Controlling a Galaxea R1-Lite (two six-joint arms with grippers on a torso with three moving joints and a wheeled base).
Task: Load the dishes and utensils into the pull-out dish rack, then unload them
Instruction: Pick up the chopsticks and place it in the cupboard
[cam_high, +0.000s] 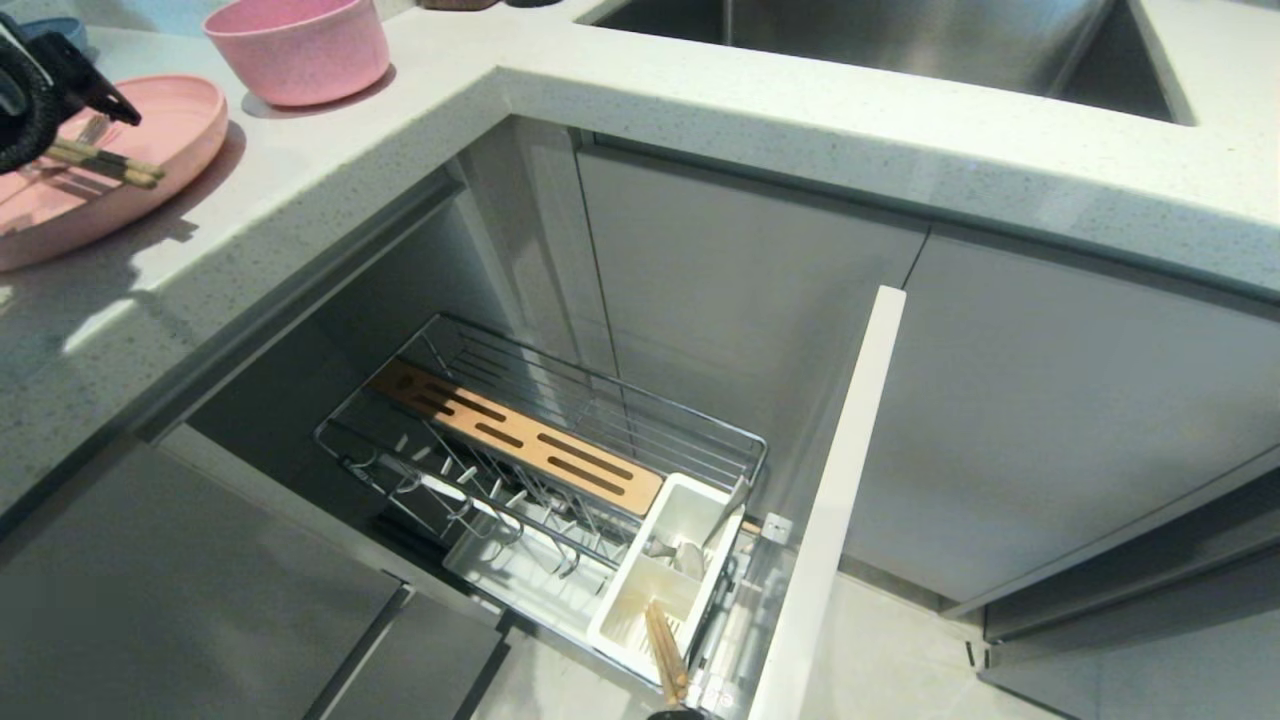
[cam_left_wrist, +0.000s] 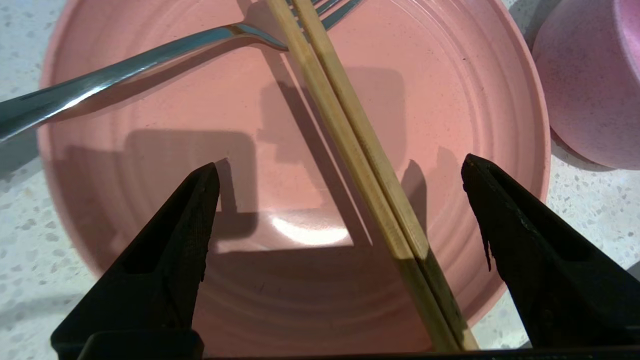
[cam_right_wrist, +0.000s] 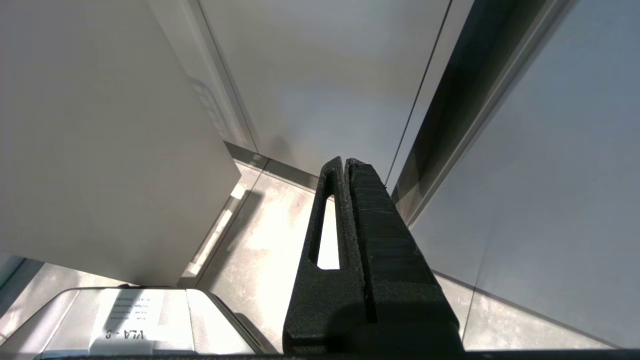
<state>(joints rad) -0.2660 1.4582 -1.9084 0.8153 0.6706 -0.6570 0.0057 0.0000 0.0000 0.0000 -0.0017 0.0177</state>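
A flat matte pink plate (cam_high: 190, 125) lies on the speckled white countertop (cam_high: 700, 110) at the upper left of the head view, carrying two pale wooden chopsticks (cam_left_wrist: 350, 135) crossed over one silver fork (cam_left_wrist: 120, 75) — one deep pink bowl (cam_high: 300, 45) stands just beside it. Lower centre, the pulled-out chrome dish rack (cam_high: 540, 470) holds a slotted tan board (cam_high: 520, 440) and a white caddy (cam_high: 670, 570) with wooden sticks. The left pincer (cam_left_wrist: 340, 200) hangs over the plate, spread wide around the chopsticks without touching; the right pincer (cam_right_wrist: 347, 165) points at the floor, pressed together.
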